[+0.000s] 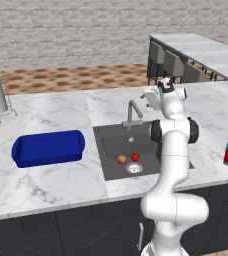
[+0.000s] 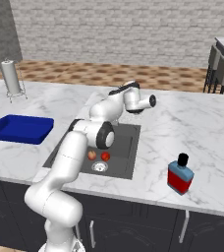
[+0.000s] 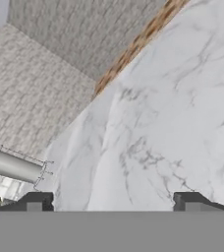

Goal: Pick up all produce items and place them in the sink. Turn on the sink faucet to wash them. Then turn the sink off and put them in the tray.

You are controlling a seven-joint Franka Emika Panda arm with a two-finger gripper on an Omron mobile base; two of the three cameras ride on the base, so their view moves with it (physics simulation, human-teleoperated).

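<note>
With both fruits lying low in the sink [image 1: 106, 150], just above the round drain, the washing step looks ready to begin: the orange-red apple [image 1: 122, 159] sits touching or nearly touching the red tomato [image 1: 135, 156]. Behind the sink, at its back rim, stands the faucet [image 1: 133, 113], and the gripper [image 3: 114, 203] hovers beside it with its fingers spread wide and holding nothing, probably freeing itself to work the lever. Well to the left of the sink, the blue tray [image 1: 48, 148] waits on the counter [image 1: 61, 110].
</note>
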